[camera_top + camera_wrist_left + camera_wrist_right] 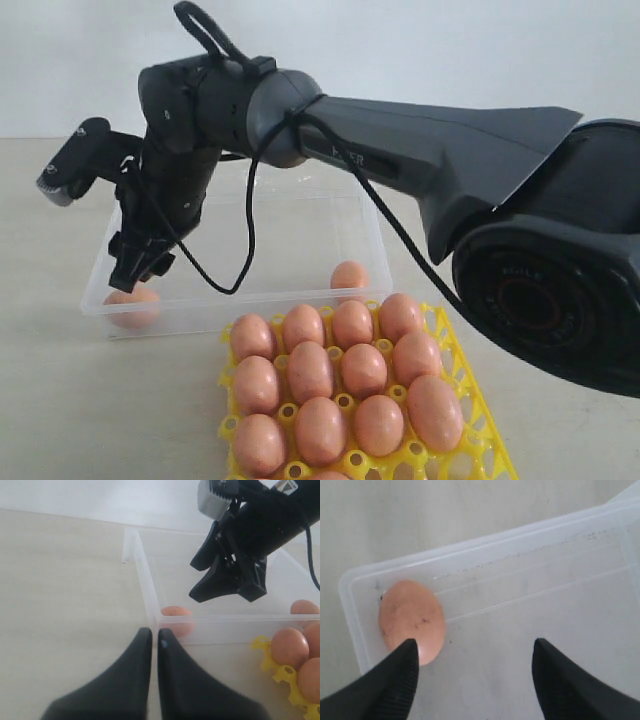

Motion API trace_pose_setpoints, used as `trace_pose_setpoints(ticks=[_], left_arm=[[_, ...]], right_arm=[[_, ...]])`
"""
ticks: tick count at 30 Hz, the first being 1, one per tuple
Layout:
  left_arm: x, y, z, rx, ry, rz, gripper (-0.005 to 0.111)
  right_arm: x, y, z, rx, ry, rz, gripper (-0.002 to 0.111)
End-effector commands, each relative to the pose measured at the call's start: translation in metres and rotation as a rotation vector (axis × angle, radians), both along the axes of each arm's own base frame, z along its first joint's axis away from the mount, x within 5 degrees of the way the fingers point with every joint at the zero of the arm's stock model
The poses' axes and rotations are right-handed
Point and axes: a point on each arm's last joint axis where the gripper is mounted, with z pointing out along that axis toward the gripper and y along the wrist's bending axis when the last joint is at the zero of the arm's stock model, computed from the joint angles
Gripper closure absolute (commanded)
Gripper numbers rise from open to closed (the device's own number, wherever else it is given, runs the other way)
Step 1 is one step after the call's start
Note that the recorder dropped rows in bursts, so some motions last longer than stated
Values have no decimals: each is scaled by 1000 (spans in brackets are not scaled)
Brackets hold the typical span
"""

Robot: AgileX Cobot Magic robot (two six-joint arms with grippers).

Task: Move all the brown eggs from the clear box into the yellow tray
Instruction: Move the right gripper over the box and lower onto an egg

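I hold the right gripper (475, 645) part open, empty, over the box (530, 595); 1 egg (411, 620) lies off-centre, beside 1 finger (395, 680).

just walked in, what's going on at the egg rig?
The right gripper hangs open over an egg in one corner of the clear box, not gripping it yet. A second egg lies in the box against the wall next to the yellow tray, which already holds about a dozen eggs. The left gripper is shut and empty, well away from the box.
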Motion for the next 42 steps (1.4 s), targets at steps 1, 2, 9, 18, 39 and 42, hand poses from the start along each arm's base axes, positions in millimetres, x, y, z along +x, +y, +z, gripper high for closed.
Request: trace_pose_setpoints(ticks=[1,2,9,18,39,42], left_arm=[[1,0,-1,8,0,-2,103],[1,0,-1,8,0,-2,103],[1,0,-1,8,0,-2,103],[1,0,-1,8,0,-2,103],[1,0,-1,8,0,-2,103],[1,0,-1,8,0,-2,103]], right_arm=[[-1,2,31,41,-32,27,54],[-1,3,31,47,-26,27,59],[6,7,-3,47,44,-70,77],[3,6,-8,9,72,-50,77],[11,39,19,542,88,-278,50],[6,39,16,522,159,-281,50]])
